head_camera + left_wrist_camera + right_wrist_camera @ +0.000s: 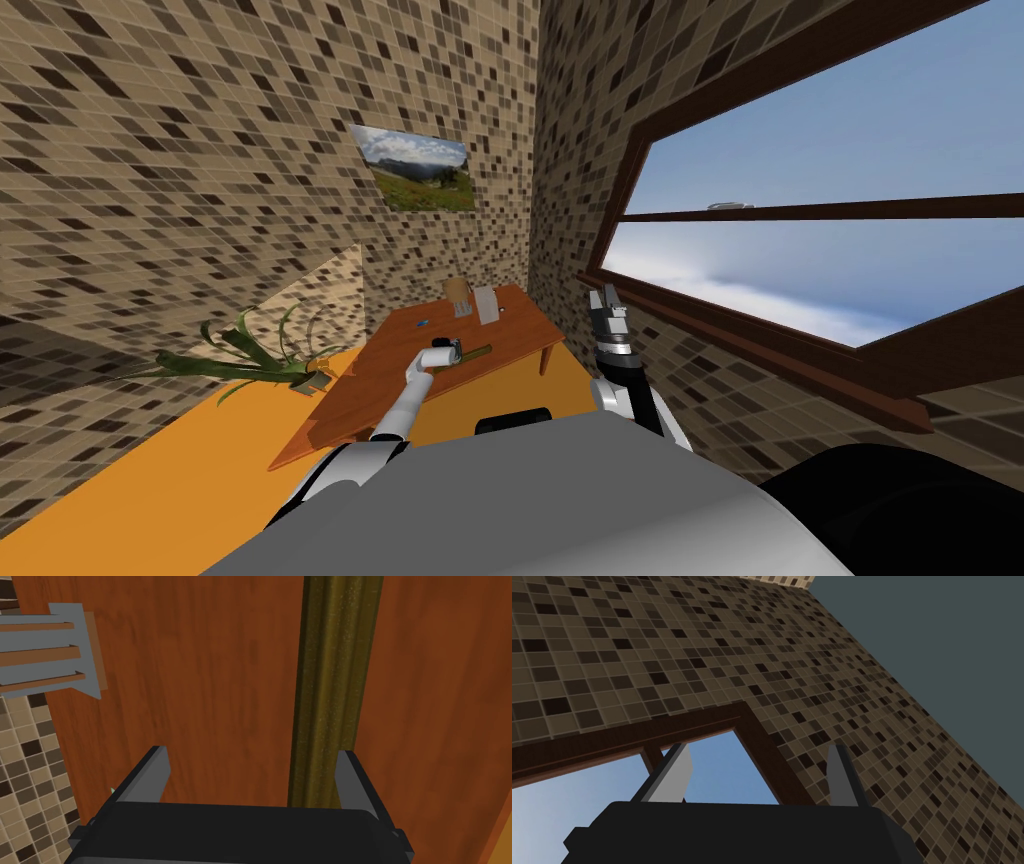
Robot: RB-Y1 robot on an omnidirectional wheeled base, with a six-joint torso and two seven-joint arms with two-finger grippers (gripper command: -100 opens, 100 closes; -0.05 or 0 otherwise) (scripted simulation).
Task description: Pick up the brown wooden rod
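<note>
on the table (200, 676), an olive-brown grooved rod (332, 676) lies within the wide-spread left gripper (251, 751); right gripper (759, 746) raised, also spread.

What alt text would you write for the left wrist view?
The left jaws stand open, a brown rod between them, nearer one jaw, lying on a reddish wooden table. A grey slatted object sits by the table's edge.

rod (332, 691) flat on table (210, 676)
</note>
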